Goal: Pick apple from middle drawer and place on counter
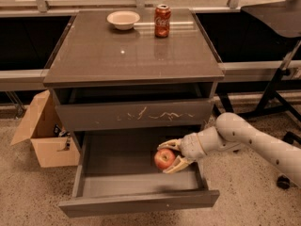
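Gripper (165,159) clasps the apple (162,158) above the middle drawer (136,202); lifting carelessly could knock it against the scratched drawer front (136,115) above.

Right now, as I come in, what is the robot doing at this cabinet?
The robot's arm reaches over the open middle drawer, and its tool is closed on the apple, one finger on each side. The apple is raised above the drawer, near its right wall, not yet on the counter. A bowl and a red soda can stand at the counter's back.
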Controlling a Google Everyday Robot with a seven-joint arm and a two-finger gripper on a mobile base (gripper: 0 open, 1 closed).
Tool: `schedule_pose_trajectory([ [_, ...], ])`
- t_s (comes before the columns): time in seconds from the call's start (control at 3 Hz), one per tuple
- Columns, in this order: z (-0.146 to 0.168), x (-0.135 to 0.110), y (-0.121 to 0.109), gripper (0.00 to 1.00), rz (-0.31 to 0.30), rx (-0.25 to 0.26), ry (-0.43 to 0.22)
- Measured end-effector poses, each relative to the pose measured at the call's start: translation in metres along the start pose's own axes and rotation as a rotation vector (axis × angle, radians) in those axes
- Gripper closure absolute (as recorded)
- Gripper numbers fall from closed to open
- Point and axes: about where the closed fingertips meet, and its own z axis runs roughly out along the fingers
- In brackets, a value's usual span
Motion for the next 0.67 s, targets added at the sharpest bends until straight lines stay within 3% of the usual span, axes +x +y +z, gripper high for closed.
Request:
schedule_pose_trajectory([
  [0.67, -0.0018, -0.0029, 0.0011, 1.0, -0.005, -0.006, 0.0],
])
